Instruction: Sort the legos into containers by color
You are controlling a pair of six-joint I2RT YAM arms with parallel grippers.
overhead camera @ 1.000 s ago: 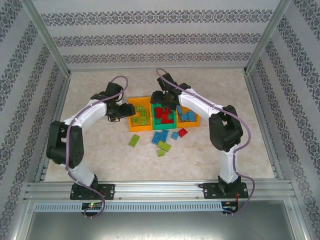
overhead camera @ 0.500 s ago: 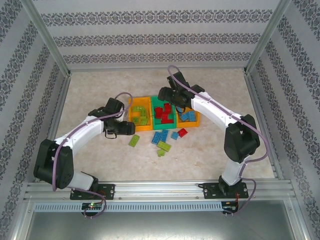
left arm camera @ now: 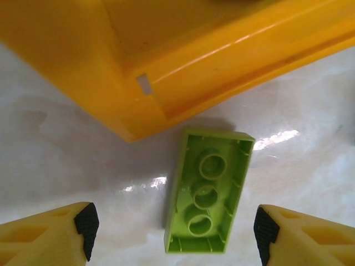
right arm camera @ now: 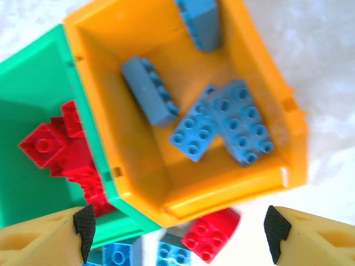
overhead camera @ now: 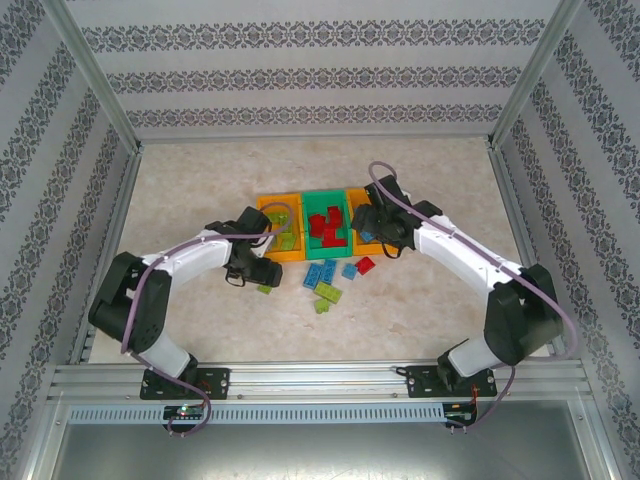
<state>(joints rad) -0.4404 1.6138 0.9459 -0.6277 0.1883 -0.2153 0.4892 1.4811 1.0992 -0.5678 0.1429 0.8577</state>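
- table [overhead camera: 380,320] — glossy marbled top. Three bins stand in a row mid-table, with loose bricks [overhead camera: 320,272] just in front of them.
- bins: left orange bin [overhead camera: 290,254] holds lime pieces [overhead camera: 287,238], green bin [overhead camera: 312,200] holds red bricks [right arm camera: 66,149], right orange bin [right arm camera: 222,194] holds blue bricks [right arm camera: 238,127].
- right tool [right arm camera: 179,228]: jaws apart, nothing held, above the right orange bin's near corner. A red brick [right arm camera: 211,233] lies on the table just outside that wall.
- left tool [left arm camera: 175,233]: jaws apart, nothing held, straddling the lime brick [left arm camera: 208,191] with clearance on each side.
- lime brick: on the table, hollow side up, just beside the left orange bin's corner. Can't tell if it touches the bin.
- handling, my read: light, rigid, slick plastic — pinch across the two long walls at mid-length. An off-centre grip would likely spin it or squirt it out. The bin wall is close, so there's little room on that side.
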